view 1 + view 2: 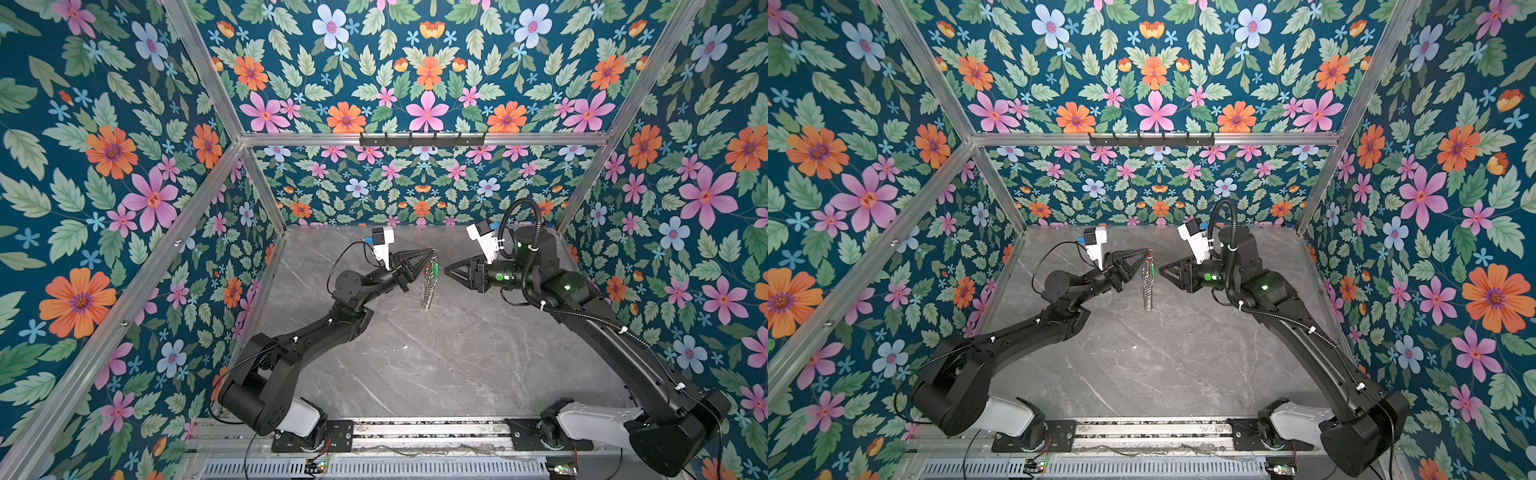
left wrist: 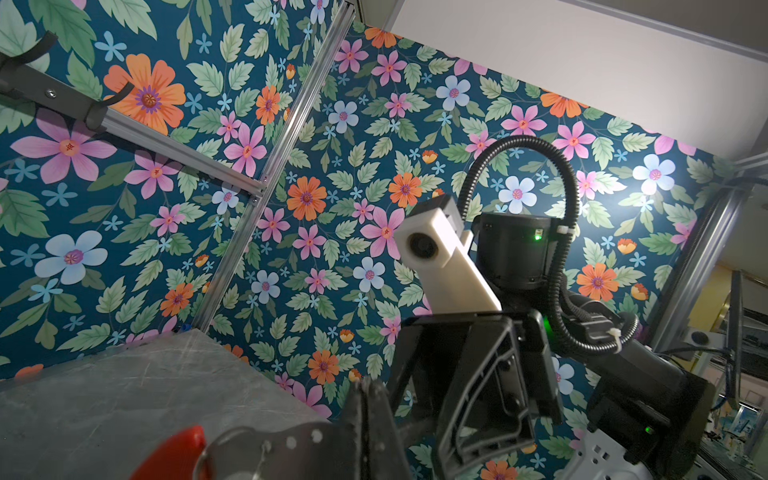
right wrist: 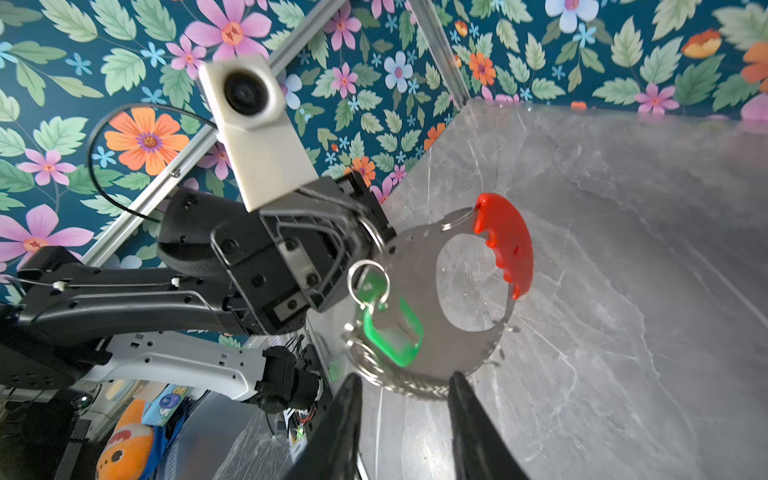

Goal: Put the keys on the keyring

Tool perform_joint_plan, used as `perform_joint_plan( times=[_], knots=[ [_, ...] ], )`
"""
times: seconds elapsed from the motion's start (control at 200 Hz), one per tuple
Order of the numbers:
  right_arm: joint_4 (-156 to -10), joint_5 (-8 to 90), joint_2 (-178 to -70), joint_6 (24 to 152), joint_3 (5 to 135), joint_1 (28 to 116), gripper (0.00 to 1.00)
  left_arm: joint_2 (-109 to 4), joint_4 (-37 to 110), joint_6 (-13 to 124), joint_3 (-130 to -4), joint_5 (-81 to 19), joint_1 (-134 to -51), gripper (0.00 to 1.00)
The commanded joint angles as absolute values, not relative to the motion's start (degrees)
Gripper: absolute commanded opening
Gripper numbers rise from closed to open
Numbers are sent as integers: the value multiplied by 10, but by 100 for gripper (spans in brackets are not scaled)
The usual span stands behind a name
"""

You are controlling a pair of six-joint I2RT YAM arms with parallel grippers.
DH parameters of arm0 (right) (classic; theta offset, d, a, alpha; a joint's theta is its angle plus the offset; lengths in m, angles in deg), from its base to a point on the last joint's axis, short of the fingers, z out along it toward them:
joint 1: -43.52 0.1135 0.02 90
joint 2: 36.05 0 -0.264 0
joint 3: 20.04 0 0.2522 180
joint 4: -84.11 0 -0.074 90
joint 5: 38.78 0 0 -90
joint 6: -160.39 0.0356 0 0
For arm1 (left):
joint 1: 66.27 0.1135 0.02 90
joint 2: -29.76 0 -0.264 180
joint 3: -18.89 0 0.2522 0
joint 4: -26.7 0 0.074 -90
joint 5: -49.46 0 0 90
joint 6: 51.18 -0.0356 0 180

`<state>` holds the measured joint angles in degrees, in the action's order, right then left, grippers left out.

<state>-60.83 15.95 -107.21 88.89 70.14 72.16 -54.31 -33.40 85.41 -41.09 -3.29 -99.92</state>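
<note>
Got my left hand (image 1: pixel 432 251) clamped shut on the rim of the keyring (image 1: pixel 429 283), holding it up over the middle of the counter (image 1: pixel 457 353). In both top views it hangs edge-on and near vertical, and its bottom end hangs well clear of the marble. From my right wrist the ring (image 3: pixel 415 257) shows flat: a grey plate with a big round hole, a red curved segment (image 3: pixel 505 243) along the side away from my left hand (image 3: pixel 370 239), and silver loops (image 3: pixel 399 384) crowding the near edge. The green key (image 3: pixel 392 328) lies against the plate's face, hung from a small silver loop (image 3: pixel 368 282) by the rim, right next to where my left fingers pinch. My right hand (image 3: pixel 405 377) faces the ring with its fingers (image 3: pixel 345 419) spread apart and gripping nothing. The looped edge sits just past the tips, and in a top view there's a thin gap between that hand (image 1: pixel 447 271) and the ring. There's lots of bare counter in front of and beside both arms. The floral walls (image 1: pixel 124 208) and aluminium posts (image 1: pixel 266 195) box in the back and sides, and a black hook rail (image 1: pixel 422 140) sits high on the back wall.
</note>
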Motion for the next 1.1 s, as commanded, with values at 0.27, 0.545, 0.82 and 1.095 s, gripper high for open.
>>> perform_joint_plan(
  times=[0.27,0.545,0.82,1.095],
  knots=[
    [-659,95,-1149,924,783,722,30,-537,-375,869,-419,-21,-998,0],
    [-676,87,-1156,936,783,722,14,-539,-379,872,-419,-20,-998,0],
    [-683,87,-1159,938,784,722,0,-547,-384,881,-422,-16,-998,0],
    [-617,126,-1165,878,814,722,0,-533,-354,857,-406,-15,-985,30]
  ],
)
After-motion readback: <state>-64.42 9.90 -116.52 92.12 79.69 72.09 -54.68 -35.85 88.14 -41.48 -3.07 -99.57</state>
